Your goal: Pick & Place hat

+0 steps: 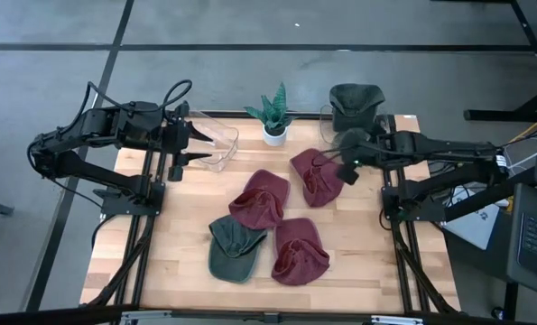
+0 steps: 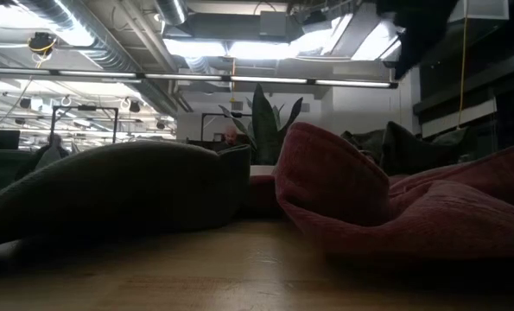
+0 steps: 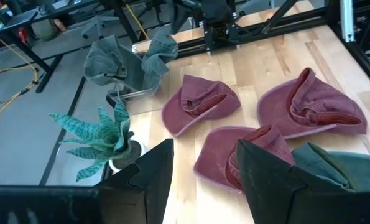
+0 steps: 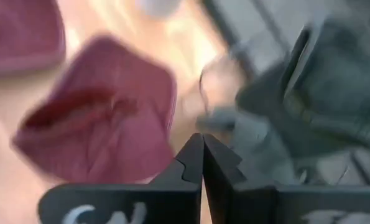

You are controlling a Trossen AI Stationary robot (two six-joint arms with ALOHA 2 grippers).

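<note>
- The wooden table (image 1: 178,244) carries four loose hats in its middle.
- A green hat (image 1: 234,248) lies nearest the front edge, long axis slanting front-left.
- Three red hats (image 1: 261,199) cluster around it; another green hat (image 1: 356,101) sits in a clear bin at the back right.
- The right gripper (image 1: 347,171) hovers at the back red hat, fingers closed together, empty.
- The left gripper (image 1: 199,146) waits spread apart beside a clear bin (image 1: 218,143).
</note>
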